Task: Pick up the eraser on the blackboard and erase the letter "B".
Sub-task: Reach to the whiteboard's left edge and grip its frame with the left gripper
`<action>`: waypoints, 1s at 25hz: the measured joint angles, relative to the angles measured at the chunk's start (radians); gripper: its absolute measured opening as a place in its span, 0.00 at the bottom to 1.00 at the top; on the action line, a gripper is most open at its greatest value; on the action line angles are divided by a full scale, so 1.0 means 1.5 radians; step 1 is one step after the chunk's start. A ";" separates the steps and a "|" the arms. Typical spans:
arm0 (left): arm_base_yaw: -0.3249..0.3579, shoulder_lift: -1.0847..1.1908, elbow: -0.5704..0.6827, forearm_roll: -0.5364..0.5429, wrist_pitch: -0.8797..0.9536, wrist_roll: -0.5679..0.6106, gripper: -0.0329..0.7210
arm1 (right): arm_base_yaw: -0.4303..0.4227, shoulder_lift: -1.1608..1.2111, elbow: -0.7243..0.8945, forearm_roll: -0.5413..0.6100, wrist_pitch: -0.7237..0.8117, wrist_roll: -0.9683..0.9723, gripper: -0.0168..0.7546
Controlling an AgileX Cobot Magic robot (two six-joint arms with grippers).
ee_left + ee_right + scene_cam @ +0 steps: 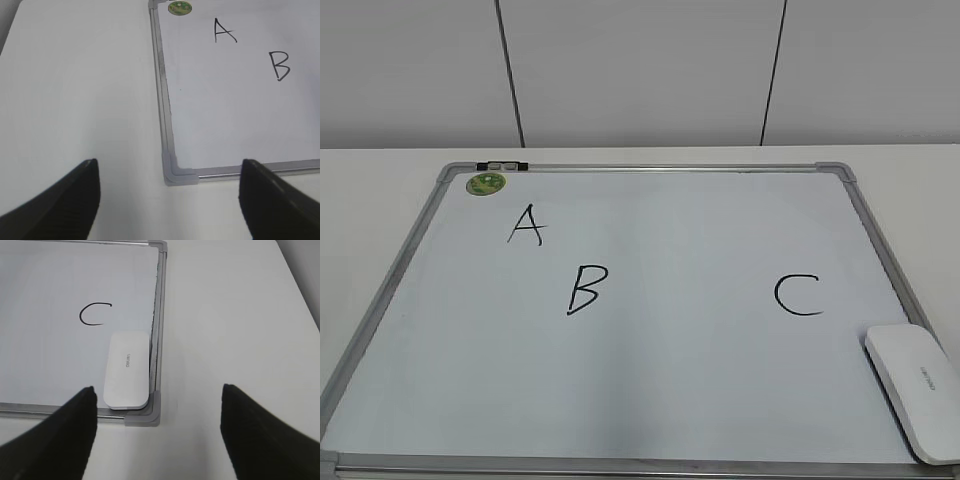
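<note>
The blackboard [650, 400] is a white board with a silver frame, lying flat on the table. The black letter "B" [587, 289] is left of centre; it also shows in the left wrist view [279, 65]. The white eraser [918, 389] lies in the board's near right corner; it also shows in the right wrist view [127, 369]. My left gripper [169, 192] is open and empty, above the board's near left corner [180, 176]. My right gripper [159, 427] is open and empty, above the near right corner, just short of the eraser. Neither gripper shows in the exterior view.
A black "A" [526, 225] and a black "C" [798, 295] are also on the board. A round green sticker [486, 183] and a small clip [501, 165] sit at the far left corner. White table [75, 100] surrounds the board; a grey wall stands behind.
</note>
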 joint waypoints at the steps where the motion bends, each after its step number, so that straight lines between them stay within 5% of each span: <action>1: 0.000 0.030 -0.008 0.000 -0.009 0.000 0.89 | 0.000 0.000 0.000 0.000 0.000 0.000 0.79; 25: 0.000 0.865 -0.352 -0.023 -0.127 0.045 0.82 | 0.000 0.000 0.000 0.000 0.000 0.000 0.79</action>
